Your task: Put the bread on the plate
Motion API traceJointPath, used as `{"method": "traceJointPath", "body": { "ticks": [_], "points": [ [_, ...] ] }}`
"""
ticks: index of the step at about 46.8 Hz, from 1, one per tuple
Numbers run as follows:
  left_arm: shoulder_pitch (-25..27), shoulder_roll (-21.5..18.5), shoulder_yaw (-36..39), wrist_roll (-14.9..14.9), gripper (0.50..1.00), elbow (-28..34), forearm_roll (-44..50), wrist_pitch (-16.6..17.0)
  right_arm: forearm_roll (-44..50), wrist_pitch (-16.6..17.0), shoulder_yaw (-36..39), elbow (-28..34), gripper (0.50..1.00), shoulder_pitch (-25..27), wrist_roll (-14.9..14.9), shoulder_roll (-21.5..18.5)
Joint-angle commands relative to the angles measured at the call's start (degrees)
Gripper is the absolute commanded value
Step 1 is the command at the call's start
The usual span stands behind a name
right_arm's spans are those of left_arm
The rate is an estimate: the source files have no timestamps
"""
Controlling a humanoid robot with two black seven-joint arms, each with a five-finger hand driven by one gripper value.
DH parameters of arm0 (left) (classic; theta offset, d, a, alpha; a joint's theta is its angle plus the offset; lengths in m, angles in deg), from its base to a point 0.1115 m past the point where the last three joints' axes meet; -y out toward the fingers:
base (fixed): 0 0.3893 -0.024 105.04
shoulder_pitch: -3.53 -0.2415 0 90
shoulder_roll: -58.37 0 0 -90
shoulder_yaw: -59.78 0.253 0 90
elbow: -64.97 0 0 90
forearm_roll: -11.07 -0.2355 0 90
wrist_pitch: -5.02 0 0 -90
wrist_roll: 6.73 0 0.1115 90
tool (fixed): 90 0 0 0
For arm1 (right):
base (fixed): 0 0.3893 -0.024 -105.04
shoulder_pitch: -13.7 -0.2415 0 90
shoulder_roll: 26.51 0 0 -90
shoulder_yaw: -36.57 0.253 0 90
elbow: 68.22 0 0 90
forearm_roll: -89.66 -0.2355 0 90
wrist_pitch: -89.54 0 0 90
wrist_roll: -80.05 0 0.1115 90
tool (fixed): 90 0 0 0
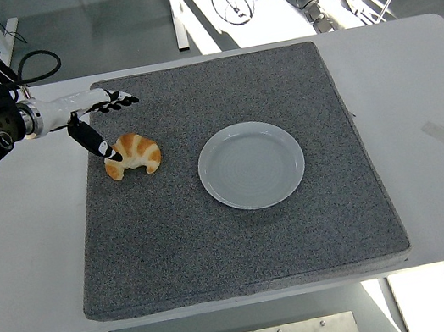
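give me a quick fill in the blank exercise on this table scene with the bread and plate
1. The golden crescent-shaped croissant lies on the grey ____.
2. The round white plate holds ____.
3. The robot's left hand reaches in with fingers ____.
4. The croissant sits to the ____ of the plate in the picture.

Missing words: mat; nothing; open; left

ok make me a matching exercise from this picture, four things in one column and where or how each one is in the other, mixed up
Things:
1. croissant
2. plate
3. left hand
4. grey mat

Descriptions:
A. covers the middle of the white table
B. empty, at the mat's centre
C. fingers spread, thumb reaching down to the pastry
D. lies on the mat to the left of the plate

Pairs: 1-D, 2-B, 3-C, 4-A
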Motion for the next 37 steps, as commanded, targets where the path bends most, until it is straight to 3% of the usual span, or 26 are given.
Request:
{"method": "traceJointPath", "body": {
  "ticks": [1, 18, 37],
  "points": [
    [0.28, 0.31, 0.89, 0.0, 0.98, -0.01, -0.91, 0.01, 0.0, 0.0, -0.01, -0.13, 1.0, 0.01, 0.0, 0.0],
    [-1.66, 2.51, 1.85, 0.0, 0.98, -0.45, -3.11, 3.44, 0.0, 0.0, -0.01, -0.05, 1.0, 0.01, 0.0, 0.0],
    [-2.8, 3.3, 3.0, 0.0, 0.977, -0.53, -3.11, 3.88, 0.0, 0.0, -0.01, -0.05, 1.0, 0.01, 0.0, 0.0]
  ]
}}
